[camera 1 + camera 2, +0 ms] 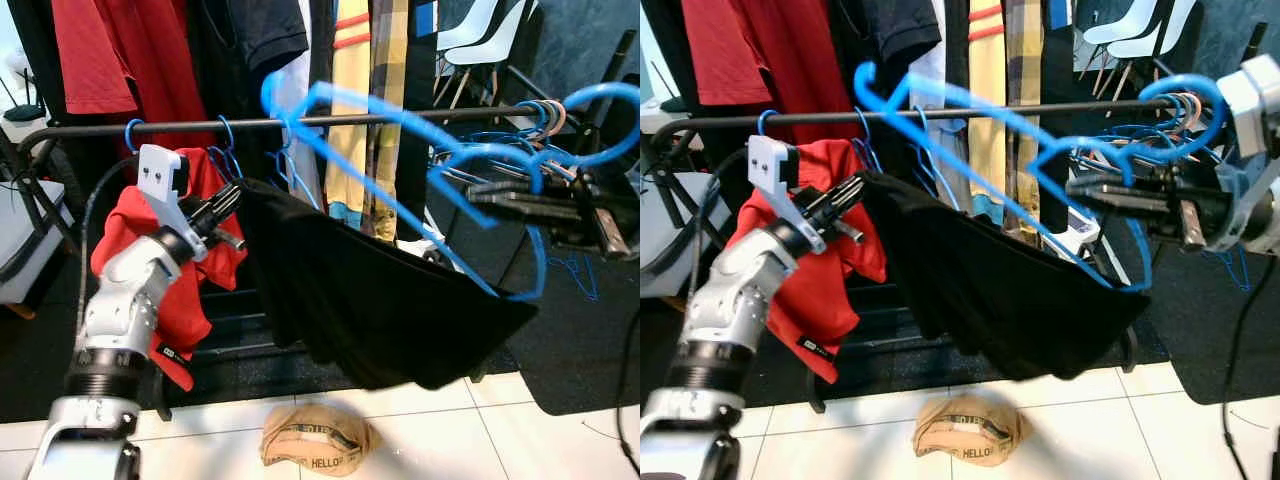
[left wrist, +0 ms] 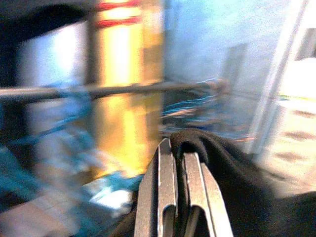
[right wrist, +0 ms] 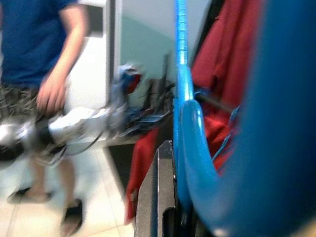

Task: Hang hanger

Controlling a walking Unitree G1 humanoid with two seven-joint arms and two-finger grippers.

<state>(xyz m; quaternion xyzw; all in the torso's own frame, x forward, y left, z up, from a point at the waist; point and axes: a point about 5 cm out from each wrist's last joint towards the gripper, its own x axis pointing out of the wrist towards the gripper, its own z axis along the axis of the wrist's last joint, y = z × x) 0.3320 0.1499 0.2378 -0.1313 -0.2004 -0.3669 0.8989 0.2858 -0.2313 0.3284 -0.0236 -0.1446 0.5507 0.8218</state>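
Left eye view | left pincer (image 1: 236, 200) grips black garment (image 1: 370, 300) | right pincer (image 1: 480, 197) clamps blue hanger (image 1: 400, 120) | rail (image 1: 180, 127) crowded

Right gripper (image 3: 180, 217) fingers closed on blue hanger (image 3: 190, 143). Red garment (image 3: 222, 74) hung behind. A person (image 3: 44, 54) in blue shirt and sandals stood beyond, blurred, beside what seemed a silver arm (image 3: 69, 126).
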